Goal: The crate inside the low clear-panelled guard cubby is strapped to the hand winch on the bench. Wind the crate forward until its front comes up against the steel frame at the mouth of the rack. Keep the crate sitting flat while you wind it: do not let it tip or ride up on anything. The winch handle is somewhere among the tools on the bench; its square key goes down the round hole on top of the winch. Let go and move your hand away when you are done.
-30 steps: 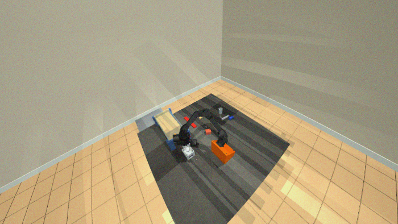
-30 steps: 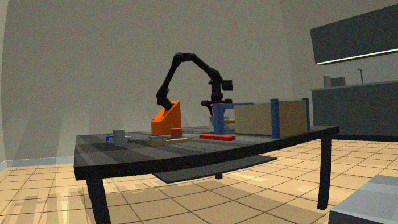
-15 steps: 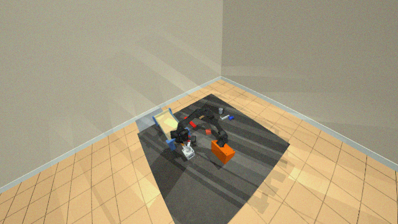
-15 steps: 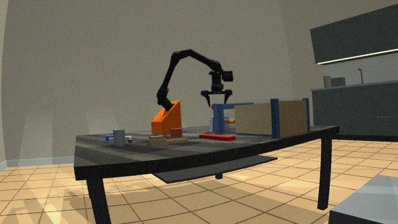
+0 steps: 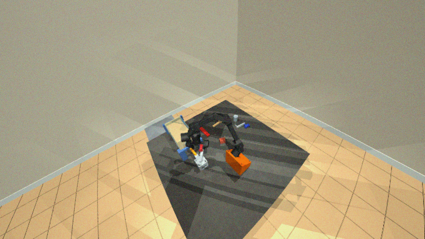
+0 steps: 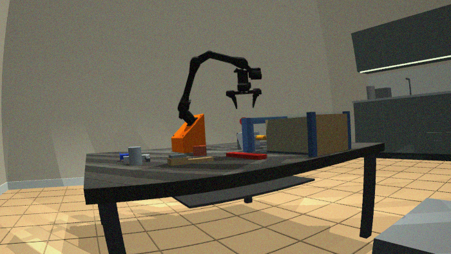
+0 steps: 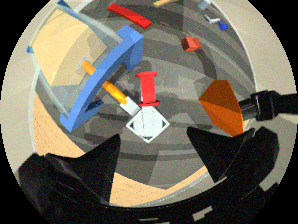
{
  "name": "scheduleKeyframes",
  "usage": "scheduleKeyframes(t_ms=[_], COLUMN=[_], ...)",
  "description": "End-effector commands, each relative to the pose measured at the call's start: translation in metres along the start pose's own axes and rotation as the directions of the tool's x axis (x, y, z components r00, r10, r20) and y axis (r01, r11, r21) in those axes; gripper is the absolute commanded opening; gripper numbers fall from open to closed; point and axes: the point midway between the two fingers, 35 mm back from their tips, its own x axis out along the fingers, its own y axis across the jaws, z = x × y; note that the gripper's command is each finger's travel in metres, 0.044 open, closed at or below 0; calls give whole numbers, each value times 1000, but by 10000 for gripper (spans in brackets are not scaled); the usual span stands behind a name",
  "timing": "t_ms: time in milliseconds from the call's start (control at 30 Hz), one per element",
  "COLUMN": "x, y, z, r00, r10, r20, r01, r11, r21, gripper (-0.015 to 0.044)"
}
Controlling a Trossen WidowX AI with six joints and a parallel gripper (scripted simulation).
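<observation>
My gripper is open and empty, hanging high above the winch. The white winch stands on the bench in front of the rack's mouth. The red handle sticks out sideways from the winch. An orange strap runs from the winch through the blue frame to the tan crate. The crate sits flat inside the cubby. The exterior view shows a short gap between its front and the frame post.
The arm's orange base stands right of the winch. Behind it lie a red bar, a red cube, a wooden block, a grey cylinder and a small blue piece.
</observation>
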Motion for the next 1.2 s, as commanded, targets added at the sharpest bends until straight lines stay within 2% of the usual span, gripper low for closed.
scheduleKeyframes(t_ms=[0, 467, 1167], x=[0, 0, 0], y=[0, 0, 0], z=[0, 0, 0], r00=[1000, 1000, 1000], r10=[-1, -1, -1], r20=[0, 0, 0], r01=[1, 1, 1], r11=[1000, 1000, 1000], r21=[0, 0, 0], gripper=[361, 0, 0])
